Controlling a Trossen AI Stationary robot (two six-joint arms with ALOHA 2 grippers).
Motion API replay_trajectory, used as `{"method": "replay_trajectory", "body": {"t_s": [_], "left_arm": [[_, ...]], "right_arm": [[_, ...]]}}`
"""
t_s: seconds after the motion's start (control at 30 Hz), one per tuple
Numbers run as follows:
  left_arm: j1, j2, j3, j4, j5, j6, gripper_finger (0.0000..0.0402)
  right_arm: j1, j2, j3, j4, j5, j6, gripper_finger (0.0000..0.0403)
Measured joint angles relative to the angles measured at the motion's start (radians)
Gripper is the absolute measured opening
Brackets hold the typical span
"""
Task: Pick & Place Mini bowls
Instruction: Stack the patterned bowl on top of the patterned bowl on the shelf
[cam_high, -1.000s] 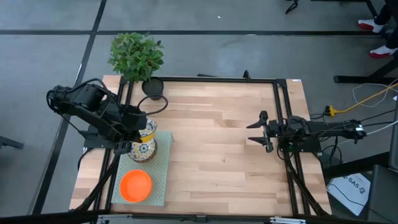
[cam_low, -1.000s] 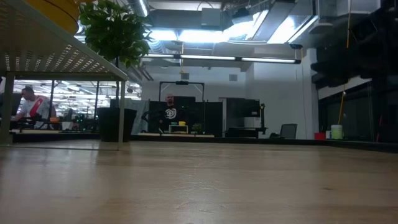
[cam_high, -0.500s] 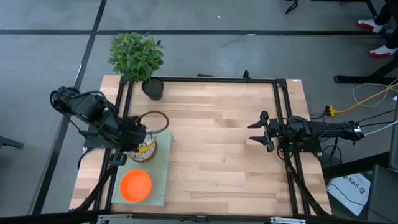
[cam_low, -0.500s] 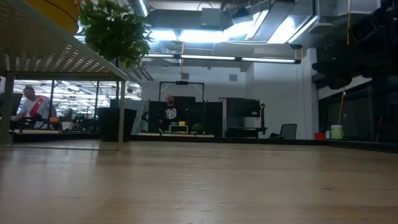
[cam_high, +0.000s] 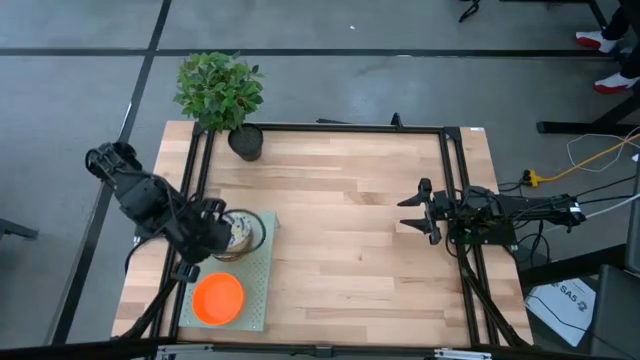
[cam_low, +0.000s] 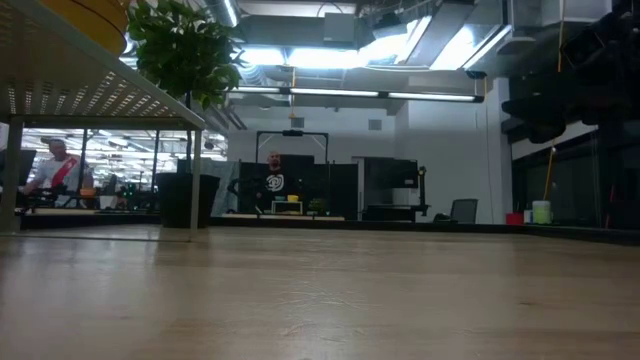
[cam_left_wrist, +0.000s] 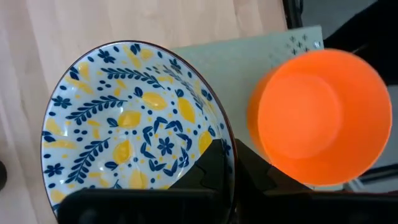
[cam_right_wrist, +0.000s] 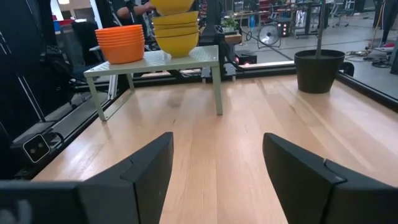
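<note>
A white bowl with a blue-and-yellow floral pattern (cam_left_wrist: 134, 127) is in my left gripper (cam_left_wrist: 230, 155), over the far part of a pale green perforated rack (cam_high: 258, 285) at the table's near left. In the high view the bowl (cam_high: 243, 230) sits over a stack of like bowls (cam_right_wrist: 175, 31). A stack of plain orange bowls (cam_high: 218, 298) stands on the rack's near part and also shows in the left wrist view (cam_left_wrist: 320, 115). My right gripper (cam_high: 418, 210) is open and empty at the table's right. My left gripper holds the patterned bowl by its rim (cam_left_wrist: 225, 134), one finger (cam_left_wrist: 211, 165) inside the bowl and one (cam_left_wrist: 255, 177) outside. The bowl sits mouth up, about level. It hangs above the stack below.
A black pot (cam_high: 245, 142) with a green plant (cam_high: 218, 90) stands at the table's far left corner. A black frame (cam_high: 450, 180) runs along the table's edges. Bare wood lies between the rack and my right gripper.
My left arm has moved toward the table's near edge. The patterned bowl in its gripper has gone a short way toward the near edge, from beside the stack to over it.
</note>
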Motion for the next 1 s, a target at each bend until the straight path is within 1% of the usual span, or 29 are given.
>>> {"method": "replay_trajectory", "body": {"t_s": [0.13, 0.37, 0.53, 0.7, 0.87, 0.9, 1.0], "left_arm": [[-0.044, -0.002, -0.022, 0.001, -0.051, 0.002, 0.0008], [-0.096, -0.044, -0.078, 0.000, -0.105, 0.006, 0.0008], [-0.136, -0.070, -0.138, -0.001, -0.166, 0.001, 0.0008], [-0.174, -0.074, -0.178, 0.000, -0.194, 0.021, 0.0008], [-0.225, -0.093, -0.186, 0.000, -0.317, 0.033, 0.0009], [-0.233, -0.094, -0.187, 0.000, -0.328, 0.046, 0.0009], [-0.249, -0.095, -0.187, 0.000, -0.317, 0.084, 0.0013]], "right_arm": [[0.000, 0.000, 0.000, 0.000, 0.000, -0.003, 0.0245], [0.000, 0.000, 0.000, 0.000, 0.000, -0.003, 0.0245], [0.000, 0.000, 0.000, 0.000, 0.000, -0.003, 0.0245], [0.000, 0.000, 0.000, 0.000, 0.000, -0.003, 0.0245], [0.000, 0.000, 0.000, 0.000, 0.000, -0.003, 0.0245], [0.000, 0.000, 0.000, 0.000, 0.000, -0.003, 0.0245], [0.000, 0.000, 0.000, 0.000, 0.000, -0.003, 0.0245]]}}
